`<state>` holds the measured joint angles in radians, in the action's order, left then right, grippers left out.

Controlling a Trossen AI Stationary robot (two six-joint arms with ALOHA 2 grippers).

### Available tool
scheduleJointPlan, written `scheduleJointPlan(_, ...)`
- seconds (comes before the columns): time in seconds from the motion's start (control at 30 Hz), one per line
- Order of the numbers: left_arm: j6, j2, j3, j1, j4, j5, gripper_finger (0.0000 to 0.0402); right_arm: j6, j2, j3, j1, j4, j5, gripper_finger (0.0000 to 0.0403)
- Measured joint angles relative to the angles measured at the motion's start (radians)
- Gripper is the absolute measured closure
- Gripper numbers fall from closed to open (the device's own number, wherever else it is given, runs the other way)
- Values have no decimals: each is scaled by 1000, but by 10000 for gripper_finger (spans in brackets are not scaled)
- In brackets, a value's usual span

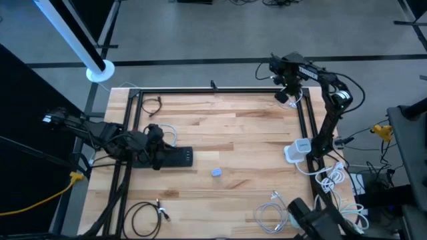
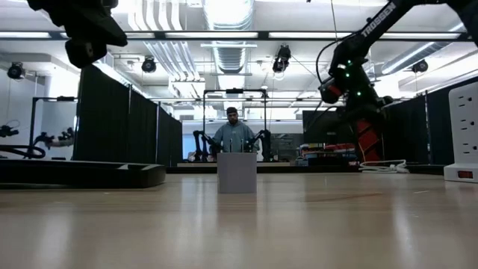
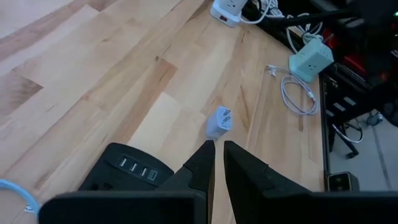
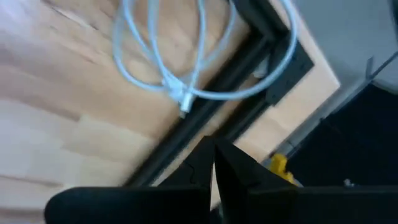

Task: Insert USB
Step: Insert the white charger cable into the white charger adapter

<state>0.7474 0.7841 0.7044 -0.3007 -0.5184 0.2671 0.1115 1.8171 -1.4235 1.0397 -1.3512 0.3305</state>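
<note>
The left pincer (image 1: 157, 148) hung low over the wooden surface (image 1: 220, 127), near its left side. It was right above a flat black hub (image 1: 175, 157) that lay on the wood. In the left wrist view, the two dark fingers (image 3: 202, 168) sat with only a thin gap between them, and nothing was held there. The black hub (image 3: 127, 172) showed a row of small slots on its side, just beside those fingers.

A small pale blue plug block (image 1: 217, 173) stood alone on the wood, near the middle and a bit to the right of the hub. In the left wrist view, the plug block (image 3: 219, 122) had its metal prongs pointing up and away. In the low view, it looked like a little grey box (image 2: 237, 172) standing upright.

The right pincer (image 1: 288, 93) was far off, up at the back right corner of the surface, over the black frame rail (image 1: 301, 113). In the right wrist view, its fingers (image 4: 205, 163) were pressed close together and held nothing. A white cable (image 4: 180, 68) lay in loops on the wood near the rail there.

A white power strip (image 1: 297, 149) sat by the right edge. More white cables (image 1: 270, 213) lay at the front right. A person (image 2: 233, 134) stood far back in the room.
</note>
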Motion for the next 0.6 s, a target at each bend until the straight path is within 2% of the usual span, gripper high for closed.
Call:
scheduleJointPlan(0.1,3,0,0,-3,0,-7,379,-29,-19,51,-22,70,-71,403)
scheduleJointPlan(0.33,19,1,0,-22,-1,-9,379,-22,-132,246,-150,140,-65,403)
scheduleJointPlan(0.6,-62,3,0,-20,-1,11,379,26,-263,483,-286,174,-72,403)
